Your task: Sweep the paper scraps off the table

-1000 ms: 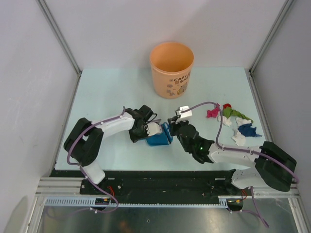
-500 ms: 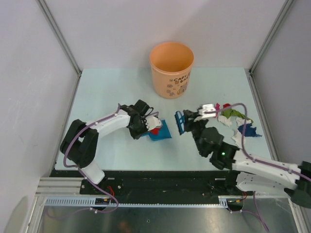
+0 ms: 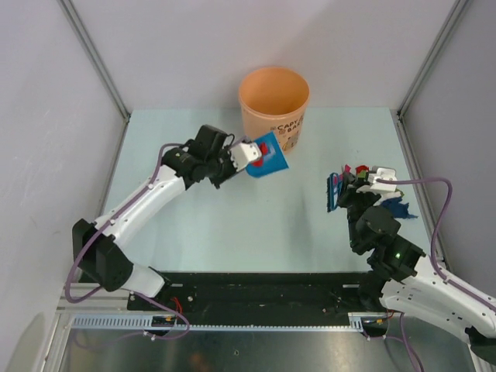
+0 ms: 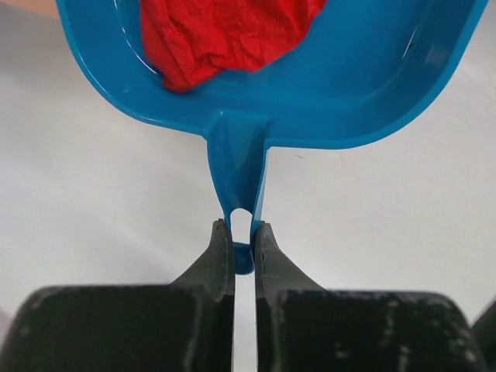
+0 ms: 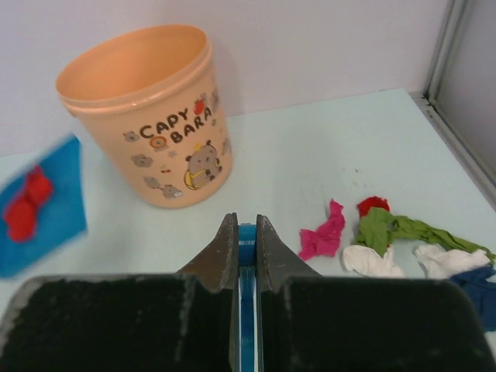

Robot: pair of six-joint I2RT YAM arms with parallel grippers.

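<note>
My left gripper is shut on the handle of the blue dustpan, held raised beside the orange bucket. One red paper scrap lies in the pan, whose handle sits between the left gripper's jaws. My right gripper is shut on the small blue brush, at the right of the table. Ahead of the right gripper lie more paper scraps: magenta, red, green, white and blue. From above, my right arm hides part of that pile.
The bucket stands upright at the back middle, its mouth empty as far as I see. Grey walls and metal posts close in the table on three sides. A black rail runs along the near edge.
My left arm has lifted the dustpan with the red scrap from the table's middle up and back beside the bucket. My right arm has carried the brush rightward, close to the scrap pile.
</note>
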